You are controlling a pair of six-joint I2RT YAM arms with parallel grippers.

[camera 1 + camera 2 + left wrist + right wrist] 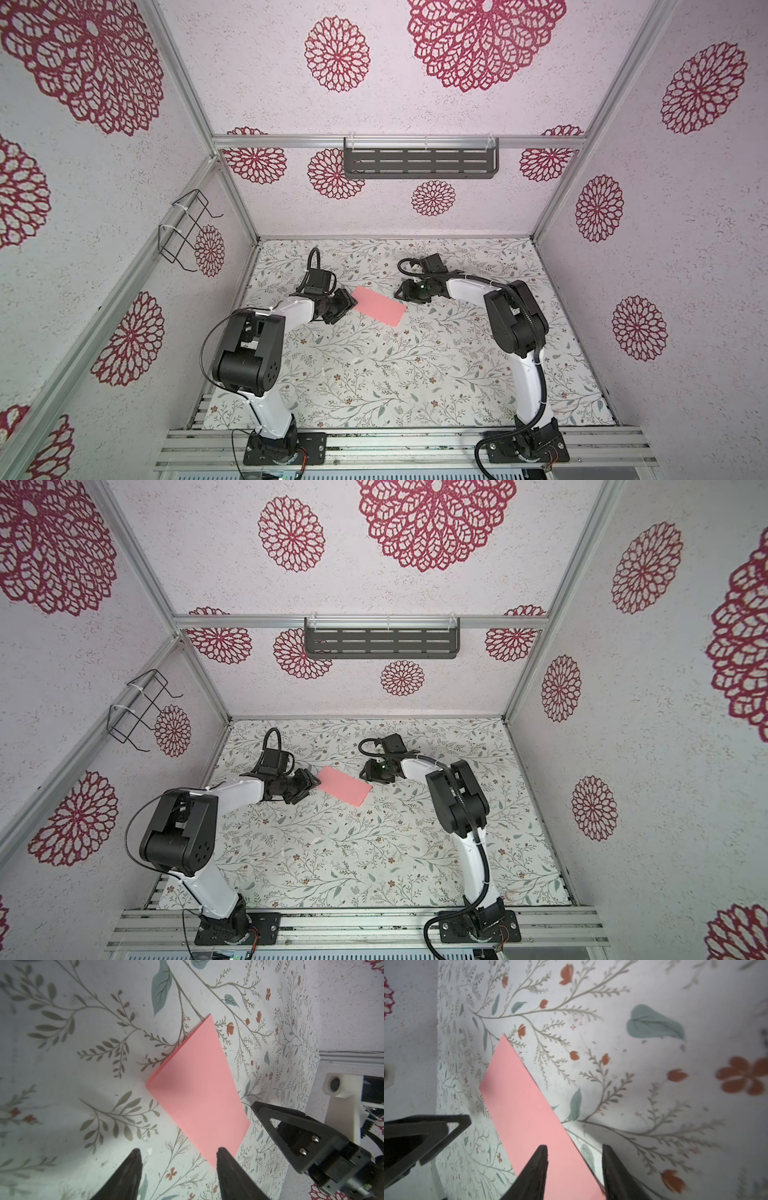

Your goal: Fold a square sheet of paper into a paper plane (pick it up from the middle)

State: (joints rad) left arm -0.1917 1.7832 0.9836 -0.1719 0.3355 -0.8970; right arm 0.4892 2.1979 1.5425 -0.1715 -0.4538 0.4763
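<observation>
Plain salmon-pink paper (379,306) lies on floral-sprigged white table (374,374).

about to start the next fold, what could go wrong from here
1. Nothing holds the folded paper; its layers look slightly parted along one long edge and may spring apart.
2. The open left fingers and right fingers sit over its ends; a sideways move could drag or skew it.
</observation>
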